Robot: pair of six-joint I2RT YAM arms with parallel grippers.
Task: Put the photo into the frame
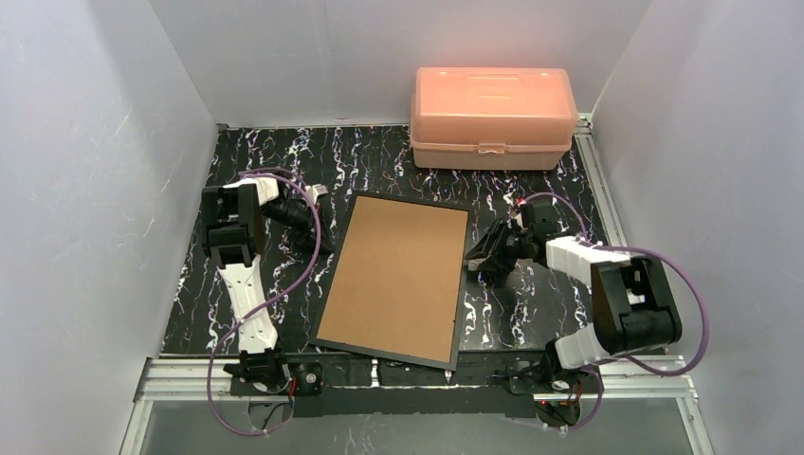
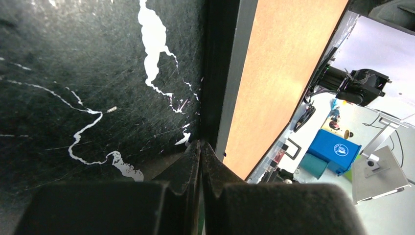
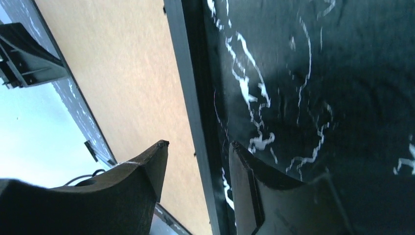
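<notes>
On the table [image 1: 512, 318], black with white veining, the following are lying or standing.

Frame [image 1: 398, 275]: lying flat at the centre between the two arms, with its brown back facing up and a thin black rim showing round it. Its long sides are running away from the arm bases, leaning a little to the right at the far end. Its near short side is lying close to the table's near edge.

Box [image 1: 493, 114]: pink, with the lid down. It is standing at the far edge by the back wall, beyond the frame's far right corner and apart from it.

Left gripper [image 1: 322, 237]: reaching low towards the frame's left long side. In the wrist view [image 2: 200, 144] its fingers are pressing together tip to tip with nothing between them, over bare table just beside the frame [image 2: 279, 73].

Right gripper [image 1: 476, 254]: sitting at the frame's right long side. In the wrist view [image 3: 198, 144] its fingers are standing apart, one over the brown back [image 3: 112, 73] and the other over bare table, with the black rim running between them. Whether either finger is touching the frame cannot be told.
</notes>
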